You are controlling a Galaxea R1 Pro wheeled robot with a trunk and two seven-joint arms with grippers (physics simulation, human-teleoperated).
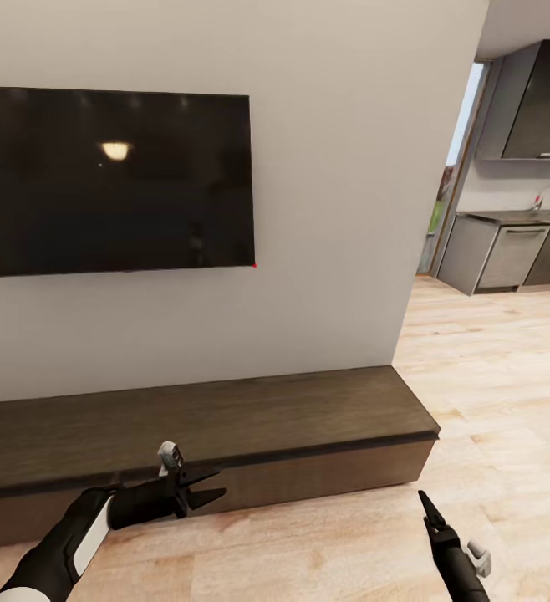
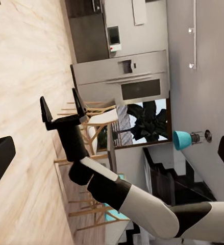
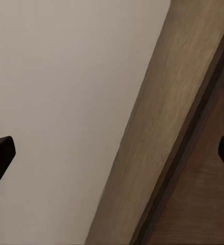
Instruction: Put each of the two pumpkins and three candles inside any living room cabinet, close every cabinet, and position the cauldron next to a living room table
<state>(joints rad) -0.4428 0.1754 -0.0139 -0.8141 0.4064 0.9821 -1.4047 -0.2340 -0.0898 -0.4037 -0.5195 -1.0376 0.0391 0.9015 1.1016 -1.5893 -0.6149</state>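
Head view: no readable text; closed cabinet (image 1: 200, 435) under TV (image 1: 112, 180).

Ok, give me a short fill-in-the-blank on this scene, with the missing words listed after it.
1. On the wall above the cabinet hangs a black ____.
2. The cabinet's front is ____, with nothing pulled out.
3. The left gripper has its fingers ____ in front of the cabinet.
4. The floor is pale ____.

Missing words: TV; closed; open; wood
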